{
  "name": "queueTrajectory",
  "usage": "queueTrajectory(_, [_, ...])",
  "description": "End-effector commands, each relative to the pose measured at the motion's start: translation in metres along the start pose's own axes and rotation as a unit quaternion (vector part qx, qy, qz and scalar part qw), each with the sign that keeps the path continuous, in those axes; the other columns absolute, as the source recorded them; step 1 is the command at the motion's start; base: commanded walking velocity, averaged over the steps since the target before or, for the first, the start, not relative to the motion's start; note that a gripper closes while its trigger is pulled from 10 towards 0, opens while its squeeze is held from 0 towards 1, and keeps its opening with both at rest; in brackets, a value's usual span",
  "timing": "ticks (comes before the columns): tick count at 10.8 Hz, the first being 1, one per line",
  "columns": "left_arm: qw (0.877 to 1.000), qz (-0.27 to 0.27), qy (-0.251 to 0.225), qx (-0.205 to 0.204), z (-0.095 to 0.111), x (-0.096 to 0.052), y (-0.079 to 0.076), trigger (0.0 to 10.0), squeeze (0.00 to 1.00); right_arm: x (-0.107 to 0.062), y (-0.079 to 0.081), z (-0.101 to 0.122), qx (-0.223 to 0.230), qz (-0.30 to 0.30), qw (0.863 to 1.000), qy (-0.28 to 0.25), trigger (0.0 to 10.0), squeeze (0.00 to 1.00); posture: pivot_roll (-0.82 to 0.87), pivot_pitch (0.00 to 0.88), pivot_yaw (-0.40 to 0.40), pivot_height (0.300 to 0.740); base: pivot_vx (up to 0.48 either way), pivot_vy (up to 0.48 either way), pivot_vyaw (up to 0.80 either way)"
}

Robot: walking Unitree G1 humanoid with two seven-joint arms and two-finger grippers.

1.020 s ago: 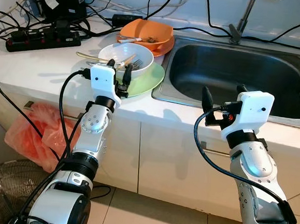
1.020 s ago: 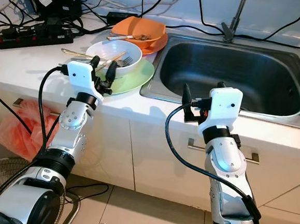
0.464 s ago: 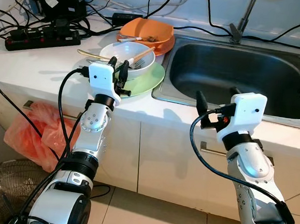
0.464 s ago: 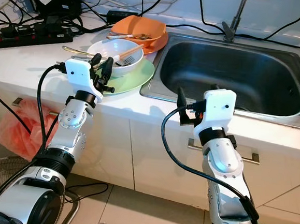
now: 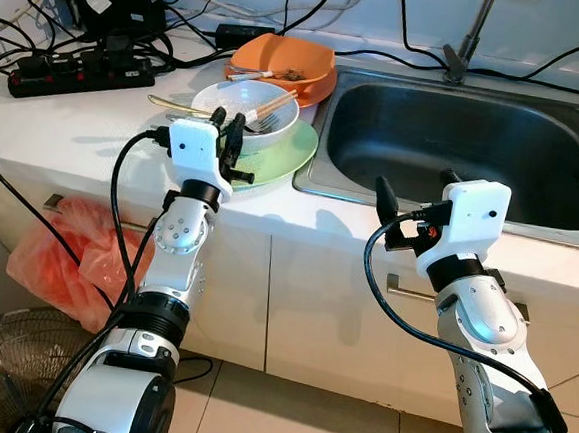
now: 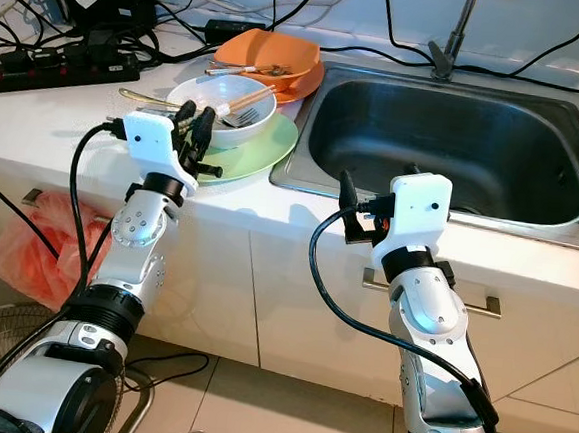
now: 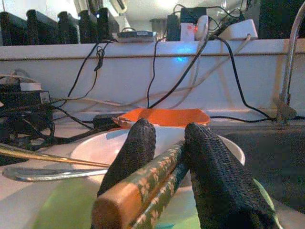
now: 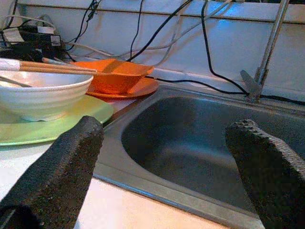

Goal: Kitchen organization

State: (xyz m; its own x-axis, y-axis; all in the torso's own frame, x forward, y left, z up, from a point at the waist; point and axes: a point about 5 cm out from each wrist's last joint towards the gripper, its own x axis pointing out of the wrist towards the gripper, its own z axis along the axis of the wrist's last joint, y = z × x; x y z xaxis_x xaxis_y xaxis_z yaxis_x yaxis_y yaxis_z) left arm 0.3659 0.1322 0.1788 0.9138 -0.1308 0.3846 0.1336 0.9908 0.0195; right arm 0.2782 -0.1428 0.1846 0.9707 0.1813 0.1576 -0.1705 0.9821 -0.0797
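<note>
Setting: white kitchen counter (image 5: 85, 140) beside a steel sink (image 5: 475, 151), cables along the wall.
Chopsticks (image 7: 143, 188): clamped between the left gripper's (image 5: 227, 139) fingers, far ends over the white bowl's rim.
Bowl: sits on a green plate (image 5: 284, 161), a fork (image 5: 265, 122) inside; orange dishes (image 5: 281, 65) behind.
Right gripper (image 5: 412, 186): fingers spread wide, hovering at the sink's front edge, holding nothing.
Risk: a slanted lift could lever the bowl's rim and tip it, or let the chopsticks slip from the pads.
</note>
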Motion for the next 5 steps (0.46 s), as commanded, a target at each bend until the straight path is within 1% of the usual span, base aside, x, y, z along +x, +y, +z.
queueTrajectory(1, [1.000,0.005,-0.017,0.001,0.010,0.005,0.002,0.0,0.00,0.001,0.002,-0.003,0.002,0.006,1.000,0.011,10.0,0.00,0.00,0.035,0.027,0.740,0.000,0.000,0.00])
queueTrajectory(2, [1.000,0.005,-0.021,0.000,0.011,0.005,0.002,0.0,0.00,0.001,0.003,-0.003,0.005,0.007,1.000,0.011,10.0,0.00,0.01,0.035,0.027,0.740,0.000,0.000,0.00])
queueTrajectory(3, [0.999,0.005,-0.034,-0.004,0.017,0.006,0.001,0.0,0.00,0.002,0.004,-0.004,0.013,0.010,1.000,0.013,10.0,0.00,0.01,0.034,0.026,0.740,0.000,0.000,0.00])
queueTrajectory(4, [0.999,0.005,-0.054,-0.007,0.028,0.009,0.000,0.0,0.00,0.002,0.006,-0.005,0.017,0.012,1.000,0.020,10.0,0.00,0.01,0.030,0.026,0.740,0.000,0.000,0.00])
queueTrajectory(5, [0.998,0.002,-0.071,-0.003,0.036,0.008,-0.003,0.0,0.00,0.003,0.005,-0.008,0.019,0.008,0.999,0.028,10.0,0.00,0.02,0.029,0.024,0.740,0.000,0.000,0.00])
